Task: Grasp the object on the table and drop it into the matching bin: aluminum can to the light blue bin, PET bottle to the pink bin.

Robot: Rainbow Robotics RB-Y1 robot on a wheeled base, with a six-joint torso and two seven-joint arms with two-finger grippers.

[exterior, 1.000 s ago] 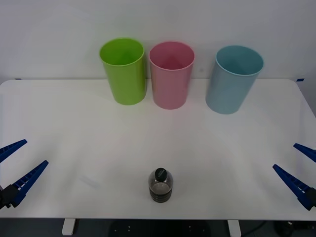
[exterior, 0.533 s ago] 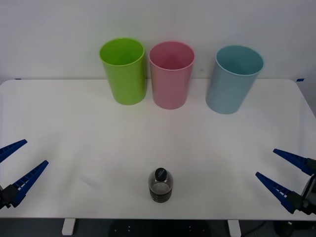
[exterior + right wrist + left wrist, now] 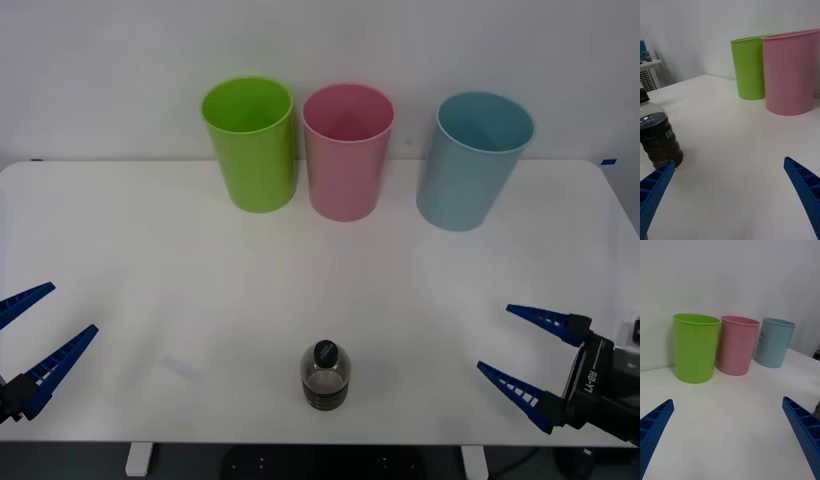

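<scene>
The PET bottle [image 3: 326,375] stands upright near the front edge of the white bench [image 3: 150,250], about midway across it, black cap up and dark brown in its lower half. The right tool [image 3: 528,355] hangs low over the bench's front right part, its two blue fingers spread wide with nothing between them, their tips pointing toward the robot's left, the side where the bottle stands. The bottle stands well apart from those tips and touches neither finger. In the right wrist view the bottle [image 3: 657,137] sits just past one fingertip [image 3: 657,183]; whether they are level in height is hard to judge there.

The left tool [image 3: 35,335] is at the front left edge of the bench, also spread open and holding nothing, and farther from the bottle than the right one.

At the back of the bench three bins stand upright in a row: a lime green bin [image 3: 250,145], the pink bin [image 3: 347,150] beside it, and the light blue bin [image 3: 473,160] set a little apart on the robot's right
</scene>
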